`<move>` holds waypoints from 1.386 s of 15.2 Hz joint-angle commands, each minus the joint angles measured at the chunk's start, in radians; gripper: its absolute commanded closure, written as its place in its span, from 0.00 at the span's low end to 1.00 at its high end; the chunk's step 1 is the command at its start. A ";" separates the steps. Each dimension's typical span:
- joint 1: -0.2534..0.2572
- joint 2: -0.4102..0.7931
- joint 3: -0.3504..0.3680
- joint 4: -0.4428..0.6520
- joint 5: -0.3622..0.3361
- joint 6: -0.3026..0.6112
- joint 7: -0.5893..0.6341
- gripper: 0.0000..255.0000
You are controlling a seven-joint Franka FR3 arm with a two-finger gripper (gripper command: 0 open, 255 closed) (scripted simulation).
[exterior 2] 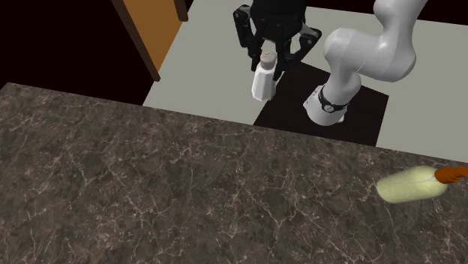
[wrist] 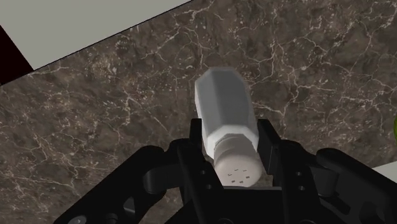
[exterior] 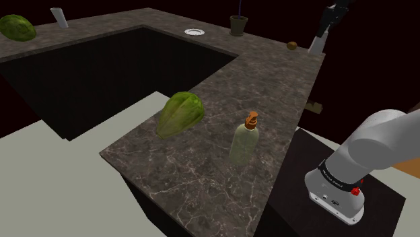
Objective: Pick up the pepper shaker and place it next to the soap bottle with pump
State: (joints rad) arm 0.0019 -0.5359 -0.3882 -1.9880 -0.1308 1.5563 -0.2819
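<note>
The pepper shaker (wrist: 224,108) is white with a holed cap and sits clasped between my two black fingers. My gripper (wrist: 232,145) is shut on it near the cap end. In the second exterior view the gripper (exterior 2: 268,61) holds the shaker (exterior 2: 264,82) well above the dark marble counter (exterior 2: 150,187). In the shoulder view the gripper (exterior: 323,30) and shaker (exterior: 316,44) hang over the counter's far right end. The soap bottle (exterior: 243,140) is pale green with an orange pump and stands upright mid-counter; it also appears at the second exterior view's right edge (exterior 2: 409,184).
A green leafy vegetable (exterior: 180,113) lies beside the soap bottle, and another one (exterior: 17,28) lies at the far left. A potted plant (exterior: 238,25), a white dish (exterior: 194,31) and a small brown thing (exterior: 292,46) sit at the back. The counter (exterior: 202,175) wraps around a dark opening.
</note>
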 commanded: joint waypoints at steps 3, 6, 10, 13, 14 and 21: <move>0.002 -0.098 0.092 -0.087 0.013 -0.018 0.100 1.00; 0.008 -0.157 0.159 -0.137 0.035 -0.031 0.170 1.00; 0.023 -0.222 0.247 -0.190 0.076 -0.048 0.264 1.00; 0.036 -0.260 0.314 -0.217 0.114 -0.059 0.333 1.00; 0.042 -0.271 0.336 -0.224 0.128 -0.063 0.357 1.00; 0.081 -0.314 0.493 -0.244 0.232 -0.079 0.522 1.00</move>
State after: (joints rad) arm 0.0773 -0.8469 0.0805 -2.2307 0.0842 1.4769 0.2136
